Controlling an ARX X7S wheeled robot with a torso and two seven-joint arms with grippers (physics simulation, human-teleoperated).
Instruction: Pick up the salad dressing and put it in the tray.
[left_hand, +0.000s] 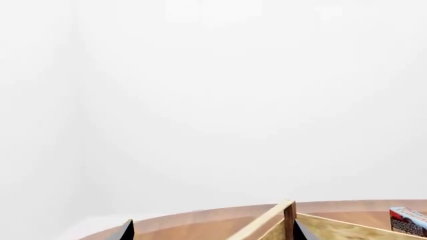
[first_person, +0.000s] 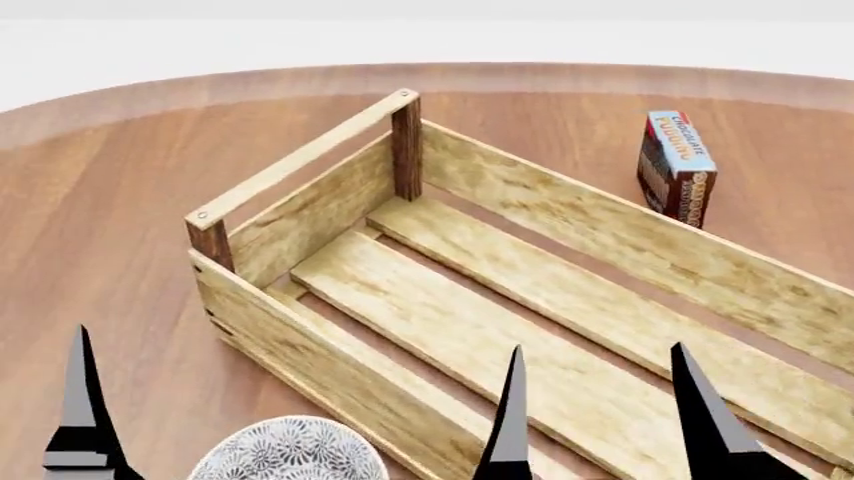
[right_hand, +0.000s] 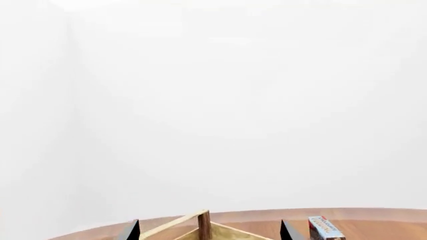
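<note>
The salad dressing is not in any view. The tray (first_person: 601, 215) is a large light-wood crate with a slatted bottom and dark corner posts, lying empty and diagonal across the round wooden table (first_person: 107, 220). My right gripper (first_person: 598, 350) is open and empty, its two black fingers above the tray's near part. One black finger (first_person: 80, 400) of my left arm shows at the head view's lower left. In the left wrist view my left gripper (left_hand: 212, 235) is open and empty, with a tray corner (left_hand: 267, 222) ahead. The right wrist view shows my right gripper (right_hand: 208, 231) facing a tray post (right_hand: 203, 225).
A small upright chocolate pudding box (first_person: 678, 165) stands on the table beyond the tray's far wall; it also shows in the left wrist view (left_hand: 408, 221) and the right wrist view (right_hand: 325, 228). A white-and-grey patterned bowl (first_person: 287, 452) sits by the tray's near corner. White walls lie behind.
</note>
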